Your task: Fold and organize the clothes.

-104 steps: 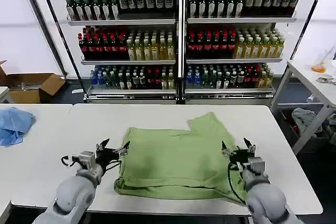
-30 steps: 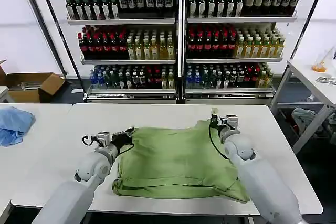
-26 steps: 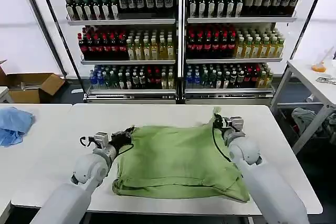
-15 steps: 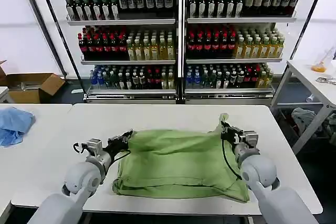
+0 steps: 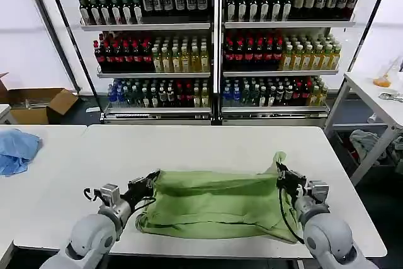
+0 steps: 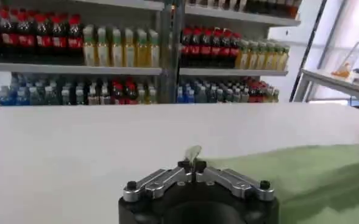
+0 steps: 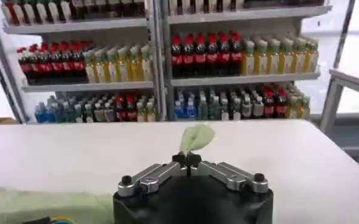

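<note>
Lying crosswise near the front edge of the long white counter (image 5: pixel 208 140): the light green soft-fabric polo shirt (image 5: pixel 214 203), bunched into a low, wide band. Pinching its far left corner: the left claw (image 5: pixel 148 181), closed tight on a small tuft of green cloth that is poking up between the tips in the left wrist view (image 6: pixel 193 163). Pinching the far right corner in the same way: the right claw (image 5: pixel 281 167), likewise clamped shut, a green flap standing up above the tips in the right wrist view (image 7: pixel 187 160). Gripping both back corners at once, probably so that the far edge travels as one straight line and the fold lands square rather than skewed. Holding the corners slightly above the counter, judging by the raised ridge of fabric running between the two claws, most likely to let the upper layer glide over the lower one without dragging it. Sitting roughly level with each other, one claw at each end of the shirt, keeping the cloth stretched and free of slack in the middle. Looking like the middle of a back-to-front fold, not yet laid flat. Resting well apart on the neighbouring surface at the far left: a crumpled light blue cloth (image 5: pixel 16 149), untouched. Standing behind: tall white shelves of coloured drink bottles (image 5: pixel 214 42).
</note>
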Tool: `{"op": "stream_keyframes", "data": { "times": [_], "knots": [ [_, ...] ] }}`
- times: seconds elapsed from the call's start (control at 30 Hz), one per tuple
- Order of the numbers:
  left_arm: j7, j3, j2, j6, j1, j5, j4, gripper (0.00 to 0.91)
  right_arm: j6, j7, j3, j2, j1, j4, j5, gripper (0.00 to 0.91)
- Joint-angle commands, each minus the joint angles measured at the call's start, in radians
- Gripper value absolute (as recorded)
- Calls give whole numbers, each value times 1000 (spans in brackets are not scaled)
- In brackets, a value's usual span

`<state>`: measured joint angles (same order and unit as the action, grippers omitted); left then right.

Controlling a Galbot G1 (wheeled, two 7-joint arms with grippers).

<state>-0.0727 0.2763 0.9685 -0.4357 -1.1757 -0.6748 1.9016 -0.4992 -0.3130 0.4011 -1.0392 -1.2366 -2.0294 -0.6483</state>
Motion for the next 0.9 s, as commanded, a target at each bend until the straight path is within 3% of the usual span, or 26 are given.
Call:
{"op": "stream_keyframes", "data": {
  "times": [0.03, 0.13, 0.2, 0.23, 0.27, 0.3, 0.53, 0.9],
  "knots": [
    [3, 11, -6, 4, -81, 85, 32, 30, -20, -24, 38, -36, -108, -43, 23, 0],
    [3, 6, -2, 3, -79, 111, 18, 30, -32, -23, 25, -54, -105, -24, 42, 0],
    [3, 3, 3, 2, -73, 129, 10, 161, -54, -25, 14, -65, -97, -10, 53, 0],
    [2, 2, 5, 2, -71, 134, 7, 514, -59, -24, 8, -70, -94, -3, 59, 453],
    [2, 2, 8, 3, -68, 136, 4, 746, -60, -22, 0, -73, -91, 2, 71, 907],
    [1, 2, 10, 4, -67, 139, 3, 907, -58, -19, -7, -77, -90, 4, 86, 907],
    [-45, 20, 40, 46, -110, 177, 50, 907, -27, -9, 5, -72, -128, -54, 149, 907],
    [-187, 58, 208, 85, -247, 265, 147, 907, 11, 1, 69, -88, -260, -145, 212, 907]
  ]
}}
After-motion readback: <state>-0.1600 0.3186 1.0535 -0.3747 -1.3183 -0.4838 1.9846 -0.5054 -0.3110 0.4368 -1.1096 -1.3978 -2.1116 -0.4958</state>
